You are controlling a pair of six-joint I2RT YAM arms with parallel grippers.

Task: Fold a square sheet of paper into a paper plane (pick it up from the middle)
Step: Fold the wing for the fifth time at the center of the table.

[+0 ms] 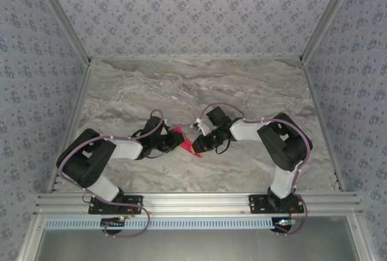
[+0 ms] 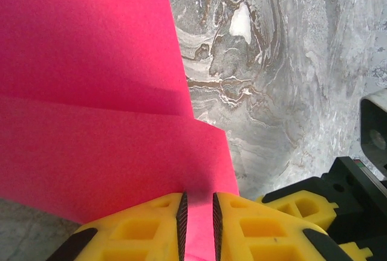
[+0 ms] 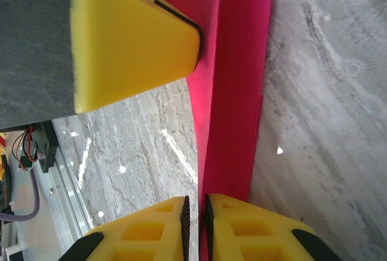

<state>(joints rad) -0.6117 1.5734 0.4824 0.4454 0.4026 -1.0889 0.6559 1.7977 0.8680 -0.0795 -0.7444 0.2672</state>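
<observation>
At the near edge of the table point(image 1: 254, 92), the left arm point(image 1: 97, 158) and the right arm point(image 1: 281, 143) bend inward. Their grippers meet nose to nose over the nearer half of the marbled top.

Closest to the left wrist camera, the left gripper point(image 2: 198, 208) has its yellow fingers almost together. The thin slot between them is filled by the sheet of paper point(image 2: 91, 92), which the gripper is not pinching. Beyond those fingers the magenta sheet spreads out in two overlapping layers, with a straight fold line across it. Grey marble shows past its far edge.

In the right wrist view, the right gripper point(image 3: 196, 208) is also nearly closed, and the sheet's edge lies inside its narrow slot. Whether the pads actually press on the paper cannot be told. Farther along the sheet, which stands edge-on here as a pink strip, one finger of the left gripper touches its side.
</observation>
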